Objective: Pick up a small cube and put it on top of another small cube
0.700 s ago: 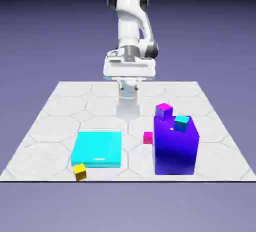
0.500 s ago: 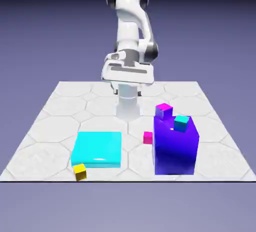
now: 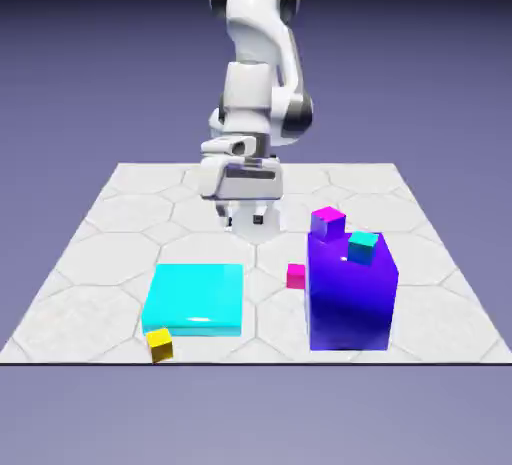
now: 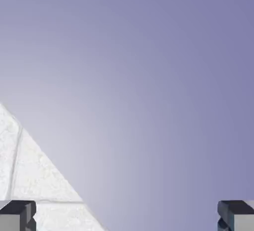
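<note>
White rounded arm (image 3: 249,88), dark grey joint caps (image 3: 296,114), white hand housing (image 3: 240,180), black-and-grey blocky fingers (image 4: 19,215)

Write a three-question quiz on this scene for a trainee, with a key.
1. Multiple choice: what does the teal cube rest on?
a) the cyan slab
b) the blue block
c) the tiled table

2. True or false: the gripper is holding the yellow cube.

3. Fill in: in the exterior view, the yellow cube lies by the near edge of the wide, flat ____ slab.

Key: 1. b, the blue block; 2. false, the fingers stand open with nothing between them; 3. cyan.
</note>
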Robot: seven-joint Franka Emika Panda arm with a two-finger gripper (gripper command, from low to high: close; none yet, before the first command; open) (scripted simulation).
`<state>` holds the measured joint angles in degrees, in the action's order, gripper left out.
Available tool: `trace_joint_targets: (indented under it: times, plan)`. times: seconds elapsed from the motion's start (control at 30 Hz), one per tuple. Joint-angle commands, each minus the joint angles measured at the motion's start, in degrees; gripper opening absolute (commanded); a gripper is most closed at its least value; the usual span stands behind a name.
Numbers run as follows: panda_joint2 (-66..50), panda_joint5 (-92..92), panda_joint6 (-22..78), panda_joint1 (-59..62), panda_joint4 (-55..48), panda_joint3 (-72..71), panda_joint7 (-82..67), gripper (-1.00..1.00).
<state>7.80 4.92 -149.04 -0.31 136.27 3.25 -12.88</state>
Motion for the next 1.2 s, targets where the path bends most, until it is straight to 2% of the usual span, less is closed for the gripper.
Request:
trace_joint_targets:
  times: [0.0, 1.17]
  plan:
    - [-1.1, 0.2, 1.1, 0.0, -1.1, 0.1, -2.5, 0.0]
    - [-40.3, 8.0, 40.5, 0.6, -40.1, 5.3, -89.7, 0.0]
